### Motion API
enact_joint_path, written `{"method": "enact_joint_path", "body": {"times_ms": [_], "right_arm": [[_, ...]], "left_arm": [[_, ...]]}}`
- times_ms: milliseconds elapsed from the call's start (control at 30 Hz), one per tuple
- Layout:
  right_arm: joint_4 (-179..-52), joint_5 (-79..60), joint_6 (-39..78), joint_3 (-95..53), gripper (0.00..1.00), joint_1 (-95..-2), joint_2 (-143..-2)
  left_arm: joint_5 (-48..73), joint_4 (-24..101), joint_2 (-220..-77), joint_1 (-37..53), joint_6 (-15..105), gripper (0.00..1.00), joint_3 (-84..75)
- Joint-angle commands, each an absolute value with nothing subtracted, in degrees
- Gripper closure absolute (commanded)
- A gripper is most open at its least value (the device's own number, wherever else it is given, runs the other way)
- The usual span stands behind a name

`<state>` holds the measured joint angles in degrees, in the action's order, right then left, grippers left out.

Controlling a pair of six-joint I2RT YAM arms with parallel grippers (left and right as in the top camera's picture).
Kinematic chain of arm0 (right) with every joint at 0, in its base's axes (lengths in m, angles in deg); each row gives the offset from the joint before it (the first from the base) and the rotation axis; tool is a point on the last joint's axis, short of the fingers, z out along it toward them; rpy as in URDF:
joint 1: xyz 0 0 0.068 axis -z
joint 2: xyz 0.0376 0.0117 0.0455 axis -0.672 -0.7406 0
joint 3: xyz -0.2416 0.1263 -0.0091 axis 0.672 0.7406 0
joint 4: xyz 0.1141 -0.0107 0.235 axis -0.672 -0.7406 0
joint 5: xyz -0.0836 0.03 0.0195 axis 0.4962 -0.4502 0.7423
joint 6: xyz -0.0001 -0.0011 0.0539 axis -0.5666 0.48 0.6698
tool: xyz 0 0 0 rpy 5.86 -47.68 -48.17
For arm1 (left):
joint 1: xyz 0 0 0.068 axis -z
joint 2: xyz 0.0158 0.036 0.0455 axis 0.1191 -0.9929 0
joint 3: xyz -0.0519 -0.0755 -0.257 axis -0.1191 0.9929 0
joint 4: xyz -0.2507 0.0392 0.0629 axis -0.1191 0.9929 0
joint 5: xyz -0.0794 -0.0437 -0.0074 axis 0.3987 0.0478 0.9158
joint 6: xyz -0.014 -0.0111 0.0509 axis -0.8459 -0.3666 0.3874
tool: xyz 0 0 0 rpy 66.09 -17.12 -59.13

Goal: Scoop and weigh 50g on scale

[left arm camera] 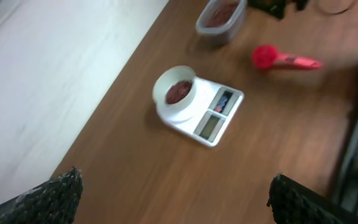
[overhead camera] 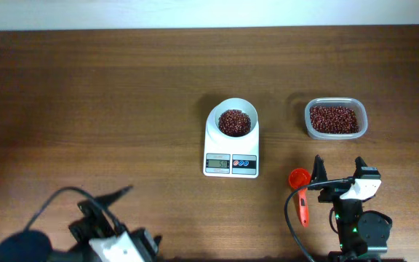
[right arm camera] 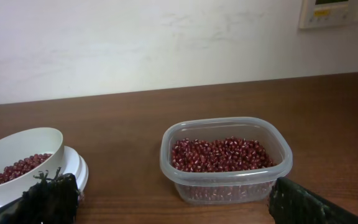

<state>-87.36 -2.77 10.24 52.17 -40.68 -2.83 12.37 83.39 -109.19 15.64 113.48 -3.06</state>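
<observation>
As the left tool (left arm camera: 176,199) and right tool (right arm camera: 179,202) gape empty, the white scale (overhead camera: 231,148) bears beans (overhead camera: 233,122) — small, reddish-brown.

Open ground on the left: the wooden table (overhead camera: 86,94) lies bare across its whole left half, ahead of the left gripper (left arm camera: 176,190), whose jaws stand spread at the near edge. Mid-table, the scale (overhead camera: 230,149) and its white bowl (overhead camera: 247,109) of beans (overhead camera: 233,122) block the centre. Well apart to the right stands a clear container (overhead camera: 335,135), with a lane of bare wood between the two. Just beside the right gripper (overhead camera: 338,171), jaws likewise wide, a red scoop (overhead camera: 300,196) lies to its left, next to a black cable (overhead camera: 288,215) looping at the table's edge. The far strip along the wall (overhead camera: 209,11) is free.
</observation>
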Motion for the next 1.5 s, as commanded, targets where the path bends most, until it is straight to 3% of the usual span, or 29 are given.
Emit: {"method": "enact_joint_path", "body": {"times_ms": [0,100,333,600,800,1467], "right_arm": [[-87.52,-2.25,10.2,52.63,0.01,-40.31,-2.39],[-87.52,-2.25,10.2,52.63,0.01,-40.31,-2.39],[-87.52,-2.25,10.2,52.63,0.01,-40.31,-2.39],[-87.52,-2.25,10.2,52.63,0.01,-40.31,-2.39],[-87.52,-2.25,10.2,52.63,0.01,-40.31,-2.39],[-87.52,-2.25,10.2,52.63,0.01,-40.31,-2.39]], "left_arm": [[21.55,81.51,-103.73,15.27,114.36,0.01,3.34],[22.54,76.61,-99.42,15.18,113.59,0.01,9.22],[22.49,57.6,-89.08,12.05,91.17,0.01,27.4],[22.21,45.93,-82.37,12.03,86.64,0.01,37.44],[16.77,43.76,-78.46,12.03,80.52,0.01,40.34],[11.78,37.86,-77.04,8.16,80.44,0.01,47.36]]}}
